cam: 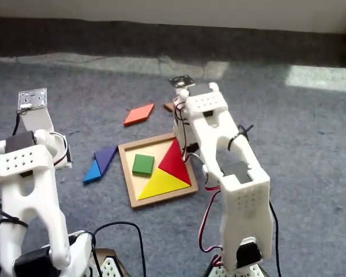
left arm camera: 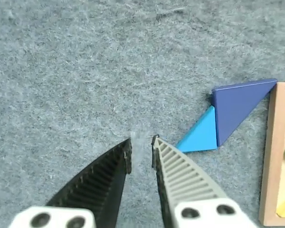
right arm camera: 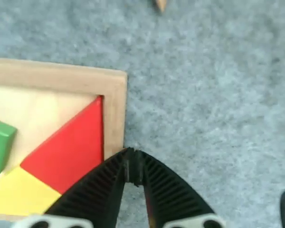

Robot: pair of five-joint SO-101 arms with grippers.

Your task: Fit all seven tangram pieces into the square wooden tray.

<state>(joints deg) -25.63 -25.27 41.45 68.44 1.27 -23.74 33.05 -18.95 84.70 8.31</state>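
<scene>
The square wooden tray (cam: pixel 126 173) lies in the middle of the carpet and holds a green square (cam: pixel 143 164), a red triangle (cam: pixel 176 161) and a yellow triangle (cam: pixel 161 184). Just off its left side lie a purple triangle (left arm camera: pixel 235 107) and a light blue triangle (left arm camera: pixel 199 137), touching each other. An orange parallelogram (cam: pixel 139 114) lies beyond the tray, with a small brown piece (cam: pixel 169 107) to its right. My left gripper (left arm camera: pixel 141 142) hangs slightly open over bare carpet beside the blue triangle, holding nothing. My right gripper (right arm camera: pixel 133 156) is shut and empty, just outside the tray rim (right arm camera: pixel 115 95) by the red triangle (right arm camera: pixel 69 147).
Grey carpet covers the whole floor. Cables trail from both arm bases at the near edge. A dark strip and a pale wall run along the far side.
</scene>
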